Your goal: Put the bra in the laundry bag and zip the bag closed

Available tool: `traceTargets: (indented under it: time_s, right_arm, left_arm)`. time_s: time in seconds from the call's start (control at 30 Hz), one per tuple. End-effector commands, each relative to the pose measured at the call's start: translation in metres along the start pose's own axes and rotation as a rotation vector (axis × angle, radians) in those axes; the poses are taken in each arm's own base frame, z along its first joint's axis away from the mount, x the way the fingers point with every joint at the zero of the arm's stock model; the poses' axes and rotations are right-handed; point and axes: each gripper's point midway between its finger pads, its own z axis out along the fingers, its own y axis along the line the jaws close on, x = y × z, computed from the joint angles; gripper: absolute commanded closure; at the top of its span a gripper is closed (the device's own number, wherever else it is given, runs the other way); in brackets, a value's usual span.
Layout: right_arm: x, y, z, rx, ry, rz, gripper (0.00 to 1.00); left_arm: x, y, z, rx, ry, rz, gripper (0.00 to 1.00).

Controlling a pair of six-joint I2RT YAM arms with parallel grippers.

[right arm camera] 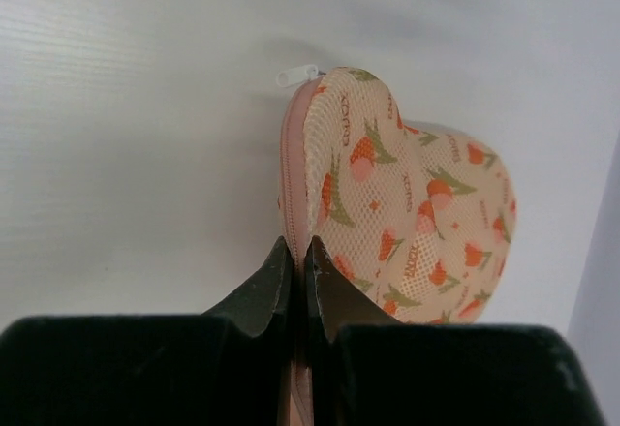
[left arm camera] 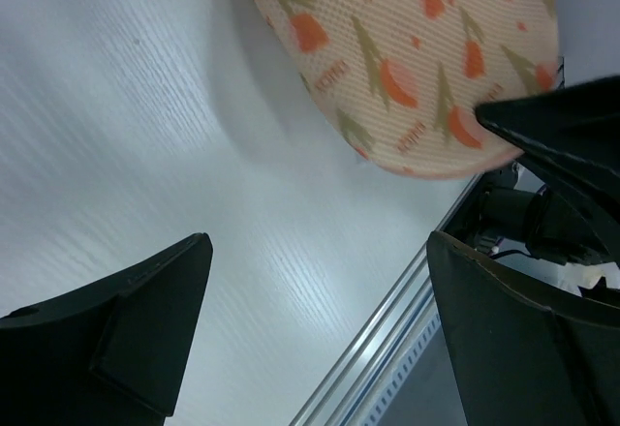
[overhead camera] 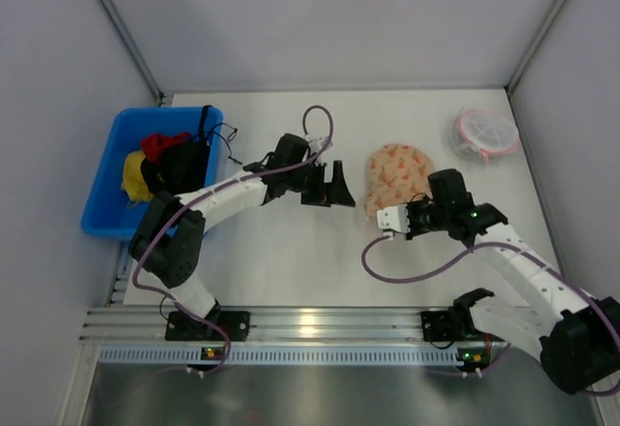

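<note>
Blue plastic bin (overhead camera: 102, 203): sits well to the left of the left gripper, at the table's left edge. It holds red, yellow and black clothes (overhead camera: 165, 160), bunched so that no single garment can be made out.

Left gripper (overhead camera: 339, 184) (left arm camera: 320, 252): the black fingers (left arm camera: 145, 319) stand wide apart with nothing between them, over the bare white tabletop (left arm camera: 145, 106). In the wrist view the fingers are cut off by the lower edge of the frame.

Flat cream-peach laundry bag with orange flower prints and a pink edge (overhead camera: 397, 179) (left arm camera: 417, 58) (right arm camera: 417, 213): is held up off the table just to the right of the left gripper, apart from it, between the two grippers. The left wrist view shows one rounded lobe only; the rest runs out of the top of the frame.

Right gripper (overhead camera: 386, 218) (right arm camera: 294, 252): the fingers are pressed together, and the bag's pink edge runs straight down into the join between them, so the gripper is clamped on that edge. The fingers hide the contact point itself. A small white zipper tab (right arm camera: 295, 76) lies at the end of the edge farthest from this gripper. Whether the zip is fully closed cannot be read.

Bra: not visible in any view. The bag's fabric hides its contents, so whether the bra is inside cannot be told.

Round white mesh item with a pink rim (overhead camera: 484, 134): sits beyond and to the right of the right gripper, well apart from it.
</note>
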Motion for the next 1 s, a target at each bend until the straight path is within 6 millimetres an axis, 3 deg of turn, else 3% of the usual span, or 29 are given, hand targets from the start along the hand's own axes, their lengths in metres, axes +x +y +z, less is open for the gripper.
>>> traceTargets:
  time_s: [0.0, 0.03, 0.07, 0.1, 0.23, 0.27, 0.3, 0.37, 0.5, 0.53, 0.6, 0.63, 0.73, 0.8, 0.93, 0.97]
  right_arm:
    - [0.000, -0.050, 0.019, 0.104, -0.016, 0.038, 1.00]
    - [0.001, -0.059, 0.025, 0.111, -0.017, 0.080, 1.00]
    - [-0.006, -0.091, 0.023, 0.179, -0.027, 0.093, 1.00]
    - [0.004, -0.093, 0.041, 0.154, -0.009, 0.187, 1.00]
    - [0.024, -0.135, 0.068, 0.205, 0.055, 0.211, 1.00]
    - [0.024, -0.155, 0.070, 0.240, 0.063, 0.208, 1.00]
    - [0.038, -0.154, 0.087, 0.218, 0.095, 0.242, 1.00]
    - [0.053, -0.174, 0.103, 0.233, 0.143, 0.280, 1.00]
    - [0.068, -0.201, 0.118, 0.263, 0.169, 0.345, 1.00]
    - [0.068, -0.205, 0.119, 0.263, 0.169, 0.354, 0.85]
    - [0.065, -0.214, 0.120, 0.278, 0.160, 0.380, 0.76]
    - [0.065, -0.217, 0.118, 0.283, 0.164, 0.389, 0.66]
    - [0.052, -0.228, 0.102, 0.311, 0.152, 0.435, 0.37]
    - [0.037, -0.235, 0.078, 0.345, 0.126, 0.472, 0.25]
    - [0.005, -0.238, 0.028, 0.409, 0.062, 0.528, 0.12]
    - [-0.005, -0.236, 0.007, 0.434, 0.042, 0.551, 0.09]
  left_arm:
    - [-0.010, -0.007, -0.031, -0.002, -0.072, 0.067, 0.02]
    - [-0.013, -0.010, -0.037, 0.000, -0.087, 0.074, 0.02]
    - [-0.014, -0.010, -0.040, -0.007, -0.090, 0.073, 0.02]
    - [-0.019, -0.008, -0.046, -0.011, -0.108, 0.075, 0.02]
    - [-0.039, -0.008, -0.067, -0.037, -0.187, 0.113, 0.02]
    - [-0.045, -0.010, -0.071, -0.041, -0.203, 0.124, 0.02]
    - [-0.045, -0.005, -0.075, -0.061, -0.196, 0.126, 0.02]
    - [-0.054, -0.007, -0.081, -0.076, -0.212, 0.156, 0.02]
    - [-0.060, 0.001, -0.094, -0.147, -0.222, 0.235, 0.02]
    - [-0.061, 0.003, -0.097, -0.165, -0.224, 0.246, 0.02]
    - [-0.070, 0.009, -0.104, -0.226, -0.237, 0.301, 0.02]
    - [-0.068, 0.016, -0.106, -0.257, -0.214, 0.308, 0.02]
    - [-0.086, 0.020, -0.120, -0.335, -0.232, 0.360, 0.02]
    - [-0.090, 0.019, -0.126, -0.337, -0.216, 0.399, 0.02]
    - [-0.093, -0.004, -0.142, -0.279, -0.209, 0.483, 0.02]
    - [-0.091, -0.004, -0.143, -0.282, -0.200, 0.494, 0.02]
